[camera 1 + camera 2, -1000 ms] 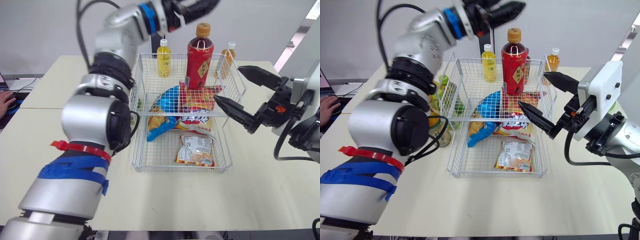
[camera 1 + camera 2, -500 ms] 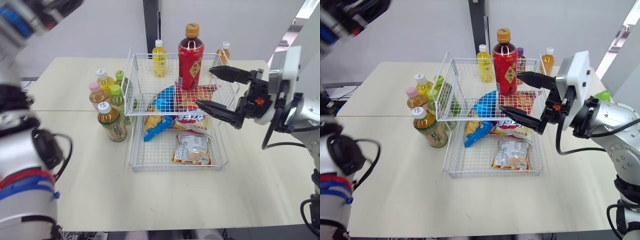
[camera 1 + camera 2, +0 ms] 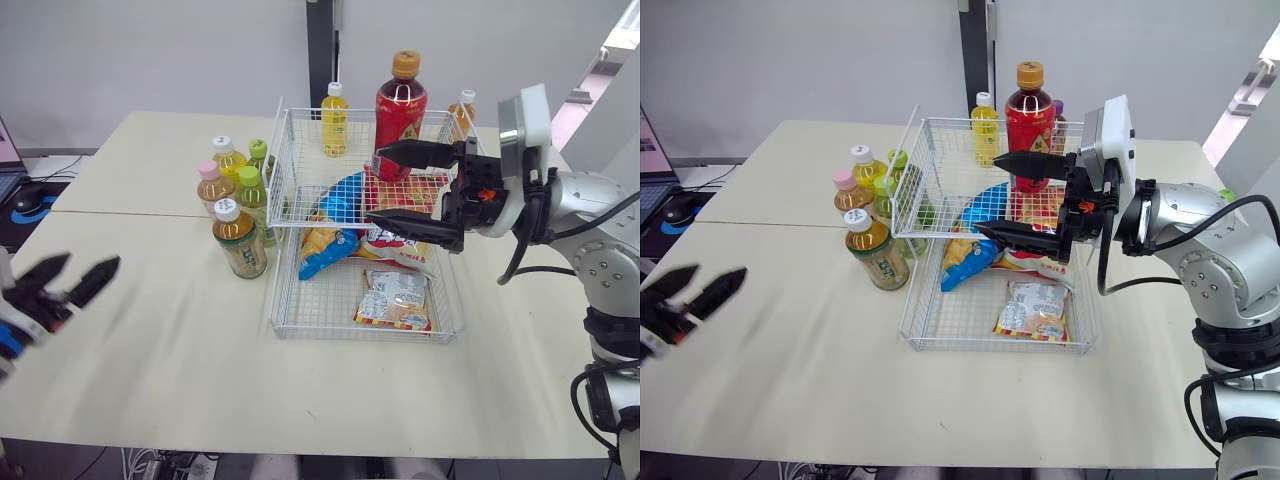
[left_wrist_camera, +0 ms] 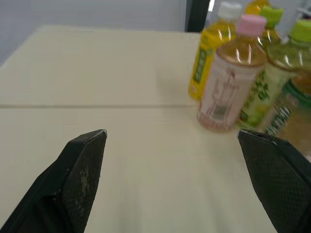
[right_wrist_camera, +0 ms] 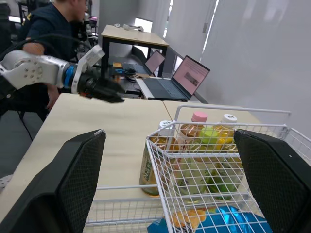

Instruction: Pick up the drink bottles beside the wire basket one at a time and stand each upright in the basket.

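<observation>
The wire basket (image 3: 362, 333) sits mid-table with a tall red bottle (image 3: 401, 100) upright at its back. To its left stand several small bottles: a brown tea one (image 3: 240, 240), a pink-capped one (image 3: 211, 185), a yellow one (image 3: 228, 160) and green-capped ones (image 3: 252, 195). A yellow bottle (image 3: 334, 120) and an orange one (image 3: 462, 105) stand at the basket's far side. My right gripper (image 3: 375, 185) hangs open over the basket, holding nothing. My left gripper (image 3: 85, 265) is open low over the table's left front, pointing at the pink-capped bottle (image 4: 228, 87).
Snack bags lie in the basket: a blue one (image 3: 335, 215), a red one (image 3: 400, 215) and a small packet (image 3: 395, 300). A mouse (image 3: 28, 195) lies at the far left. A person (image 5: 53, 29) and laptops (image 5: 187, 75) are at other tables beyond.
My left arm swung down from above the basket to low at the table's left front. My right gripper moved left over the basket. The camera view shifted too.
</observation>
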Robot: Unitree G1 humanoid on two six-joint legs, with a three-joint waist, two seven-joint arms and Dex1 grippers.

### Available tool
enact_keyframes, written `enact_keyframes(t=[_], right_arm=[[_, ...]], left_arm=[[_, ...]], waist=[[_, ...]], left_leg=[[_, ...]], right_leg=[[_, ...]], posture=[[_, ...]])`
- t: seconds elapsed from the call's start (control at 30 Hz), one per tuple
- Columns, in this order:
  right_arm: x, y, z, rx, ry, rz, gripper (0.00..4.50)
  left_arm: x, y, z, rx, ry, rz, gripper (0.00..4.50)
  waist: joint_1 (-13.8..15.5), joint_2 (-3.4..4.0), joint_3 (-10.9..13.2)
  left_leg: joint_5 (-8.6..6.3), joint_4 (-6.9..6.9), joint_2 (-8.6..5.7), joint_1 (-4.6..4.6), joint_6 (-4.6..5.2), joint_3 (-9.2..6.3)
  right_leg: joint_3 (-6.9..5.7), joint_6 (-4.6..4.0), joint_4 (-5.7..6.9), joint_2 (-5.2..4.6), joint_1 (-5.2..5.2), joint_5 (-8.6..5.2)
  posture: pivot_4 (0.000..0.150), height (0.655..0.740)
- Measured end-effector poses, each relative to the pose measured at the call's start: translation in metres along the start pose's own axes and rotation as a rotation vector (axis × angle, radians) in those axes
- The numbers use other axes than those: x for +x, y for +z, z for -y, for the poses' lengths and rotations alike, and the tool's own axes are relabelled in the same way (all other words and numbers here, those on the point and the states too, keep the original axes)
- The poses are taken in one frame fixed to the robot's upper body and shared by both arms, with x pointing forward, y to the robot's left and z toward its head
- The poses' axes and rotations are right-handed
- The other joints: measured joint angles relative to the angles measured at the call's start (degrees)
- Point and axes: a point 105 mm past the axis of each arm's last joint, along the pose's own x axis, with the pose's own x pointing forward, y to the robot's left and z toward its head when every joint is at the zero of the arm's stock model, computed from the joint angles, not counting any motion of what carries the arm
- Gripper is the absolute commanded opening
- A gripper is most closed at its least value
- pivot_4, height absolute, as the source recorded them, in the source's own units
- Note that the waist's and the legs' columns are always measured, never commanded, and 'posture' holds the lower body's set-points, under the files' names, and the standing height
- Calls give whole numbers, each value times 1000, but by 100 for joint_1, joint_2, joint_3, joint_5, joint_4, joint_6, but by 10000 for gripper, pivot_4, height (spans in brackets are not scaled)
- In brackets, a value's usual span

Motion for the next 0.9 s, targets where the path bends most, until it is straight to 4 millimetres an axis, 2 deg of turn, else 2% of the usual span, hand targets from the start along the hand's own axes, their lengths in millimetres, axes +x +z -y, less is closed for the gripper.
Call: enact_keyframes(t=[0.17, 0.3, 0.4, 0.53, 0.57, 0.67, 0.73, 0.9], right_arm=[[-1, 2, -3, -20, 8, -6, 45000], [-3, 6, -4, -37, -6, -4, 45000], [-5, 7, -4, -41, -28, -9, 45000], [-7, 12, -5, -58, -52, -5, 45000], [-9, 13, -5, -65, -65, -4, 45000], [-12, 13, -5, -66, -85, -13, 45000], [-14, 14, -5, -80, -108, -15, 45000], [-14, 9, -5, -88, -139, -28, 45000]], left_arm=[[-2, 9, 18, 22, -11, 34, 44834], [14, 22, 22, 26, -17, 82, 44834], [45, 48, 30, 72, -60, 147, 44834], [83, 64, 36, 106, -79, 187, 44834], [96, 65, 36, 114, -74, 185, 44834], [111, 58, 37, 124, -64, 157, 44834], [137, 58, 47, 113, -86, 167, 44834], [163, 49, 59, 114, -109, 161, 44834]], waist=[[-4, -2, -2], [-18, -3, -2], [1, -3, -2], [-20, -2, -2], [-21, -2, -2], [-104, -2, -1], [-37, 0, -1], [-41, -1, -1]], left_leg=[[3, -3, -2, 15, 2, -22], [3, -3, -6, 19, 2, -23], [3, -2, -12, 19, 2, -17], [3, -6, -15, 18, 2, 10], [2, -7, -15, 17, 2, 13], [1, -15, -10, 13, 2, 30], [2, -12, -8, 8, 2, 24], [2, -9, -13, 3, 2, 30]], right_leg=[[-1, -13, 1, 35, 10, 7], [-3, -13, 1, 46, 13, 8], [-6, -15, 1, 51, 14, 8], [1, -14, -5, 52, 10, 9], [2, -14, -6, 52, 8, 9], [17, -14, -9, 52, -8, 8], [8, -14, -8, 62, -8, 8], [13, -14, -11, 56, -9, 9]], posture=[[1500, 7400], [1500, 7400], [1500, 7400], [1500, 7400], [1500, 7400], [1500, 7400], [1500, 7400], [1500, 7400]])
